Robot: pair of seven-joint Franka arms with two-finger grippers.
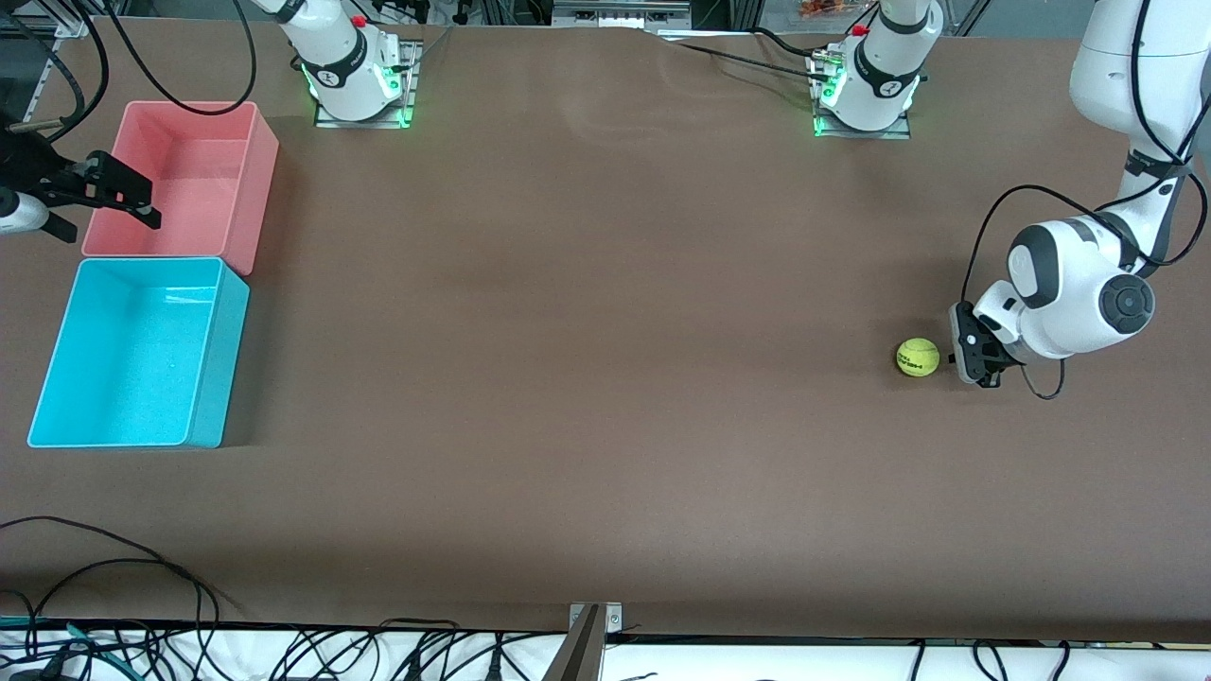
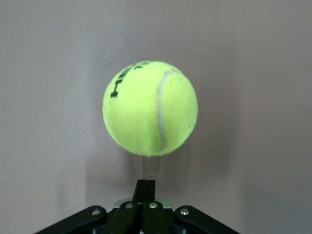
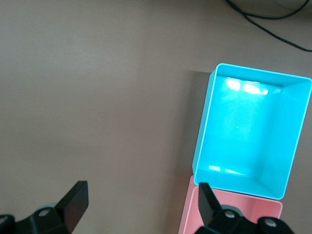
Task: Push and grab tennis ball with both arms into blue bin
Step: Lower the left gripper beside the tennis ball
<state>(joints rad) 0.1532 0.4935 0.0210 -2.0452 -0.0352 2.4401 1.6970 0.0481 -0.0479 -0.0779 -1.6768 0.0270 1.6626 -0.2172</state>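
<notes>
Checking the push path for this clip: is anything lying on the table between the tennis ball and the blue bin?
Nothing visible. The tennis ball sits at the left arm's end, just in front of the shut left gripper. Bare brown table runs from it to the blue bin. The pink bin stands beside that bin, off the line; the open right gripper waits over it.

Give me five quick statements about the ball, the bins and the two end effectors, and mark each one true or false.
1. The tennis ball lies in the blue bin. False: it sits on the table beside the left end effector.
2. The left end effector is shut. True.
3. The right end effector grips the ball. False: it is open, over the pink bin.
4. The pink bin is farther from the front camera than the blue bin. True.
5. The blue bin holds nothing. True.
</notes>
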